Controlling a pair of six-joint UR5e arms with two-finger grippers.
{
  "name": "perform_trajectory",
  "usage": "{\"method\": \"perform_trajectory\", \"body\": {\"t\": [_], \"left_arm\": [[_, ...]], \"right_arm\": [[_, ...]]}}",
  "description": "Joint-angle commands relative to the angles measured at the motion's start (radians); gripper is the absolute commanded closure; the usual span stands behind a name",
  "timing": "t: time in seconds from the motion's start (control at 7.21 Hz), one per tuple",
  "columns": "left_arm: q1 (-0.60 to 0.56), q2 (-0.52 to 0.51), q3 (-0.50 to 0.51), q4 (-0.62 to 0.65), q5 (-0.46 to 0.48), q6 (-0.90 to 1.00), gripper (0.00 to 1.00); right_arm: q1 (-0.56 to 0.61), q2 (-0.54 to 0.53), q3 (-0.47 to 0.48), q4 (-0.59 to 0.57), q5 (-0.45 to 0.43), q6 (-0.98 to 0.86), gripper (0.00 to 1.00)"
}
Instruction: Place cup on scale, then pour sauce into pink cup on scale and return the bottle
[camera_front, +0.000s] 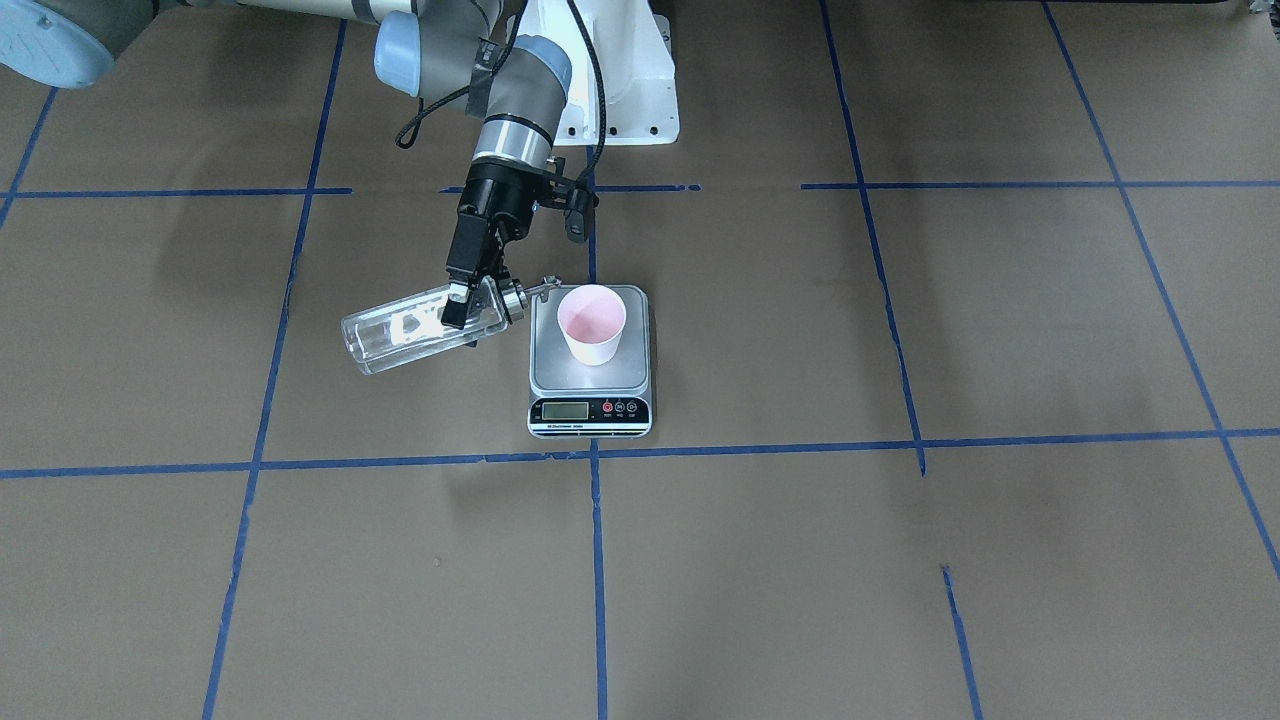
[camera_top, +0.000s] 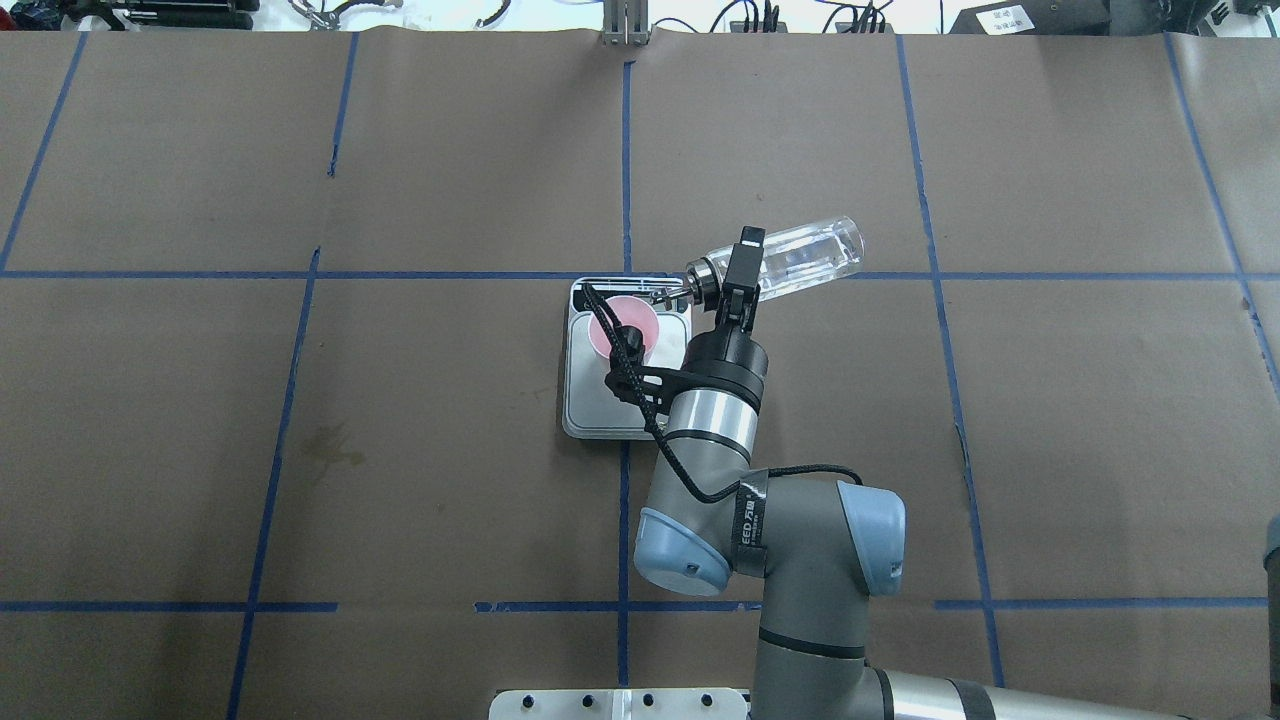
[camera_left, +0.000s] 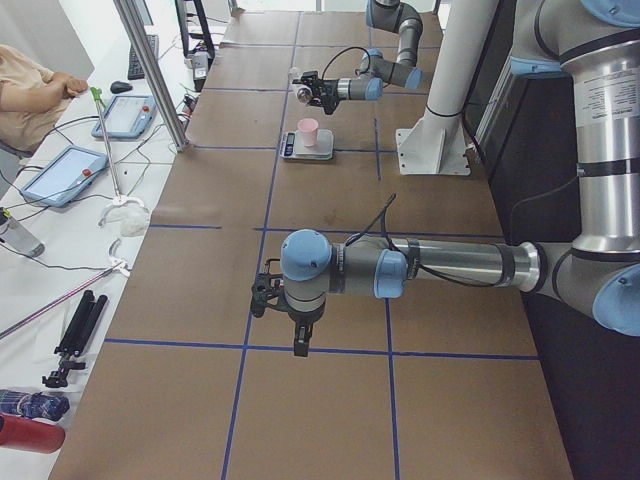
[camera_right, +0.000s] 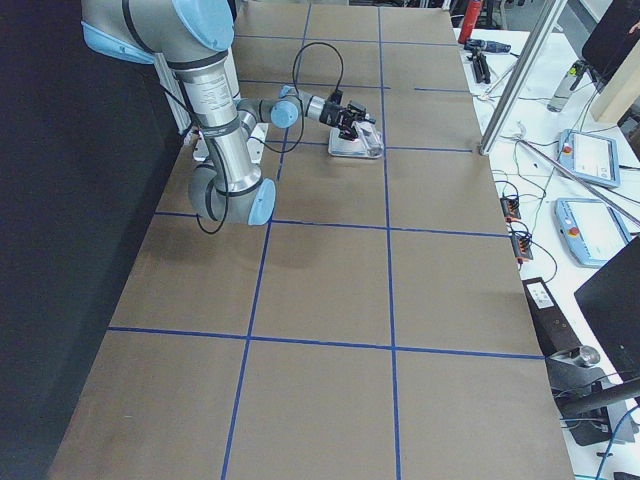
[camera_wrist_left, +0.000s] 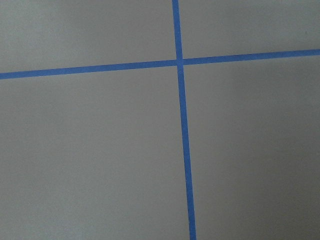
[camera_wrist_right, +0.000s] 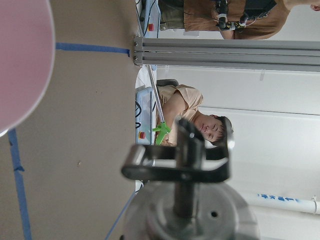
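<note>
Overhead exterior first: the table (camera_top: 450, 450) is covered in brown paper and split into squares by blue tape lines (camera_top: 288, 400). The right arm (camera_top: 770, 540) is stretched in from 6 o'clock toward the middle, while the left arm (camera_left: 450, 265) is only seen in the exterior left view, hung low over the paper and well apart from everything else. The left gripper (camera_left: 299, 345) is pointed down there, but how wide it is set can't be told from that view, and nothing but paper and tape is caught by its wrist camera.

The scale (camera_top: 600, 400) is laid flat near the table's centre, display strip (camera_front: 590, 410) turned toward 12 o'clock in the overhead. The bottle (camera_top: 805, 258) is clamped near its neck by the right gripper (camera_top: 742, 268) and held off the table, tipped almost level, base aimed at roughly 2 o'clock and silver cap (camera_top: 703, 277) toward 9. The cup (camera_top: 620, 325) is stood upright on the scale's steel platform. The thin spout (camera_front: 548, 288) is held just beside the cup's rim at about its 2 o'clock side; whether any sauce is running out can't be made out
</note>
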Motion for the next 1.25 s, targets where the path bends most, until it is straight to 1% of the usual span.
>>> {"method": "perform_trajectory", "body": {"t": [0.0,0.14,1.11], "left_arm": [[0.000,0.000,0.001,0.000,0.000,0.000,0.00],[0.000,0.000,0.001,0.000,0.000,0.000,0.00],[0.000,-0.002,-0.003,0.000,0.000,0.000,0.00]], "right_arm": [[-0.003,-0.004,-0.002,-0.001,-0.021,-0.041,1.00],[-0.005,-0.004,-0.002,-0.001,-0.034,-0.073,1.00],[0.000,-0.009,-0.007,-0.004,-0.057,-0.116,1.00]]}}
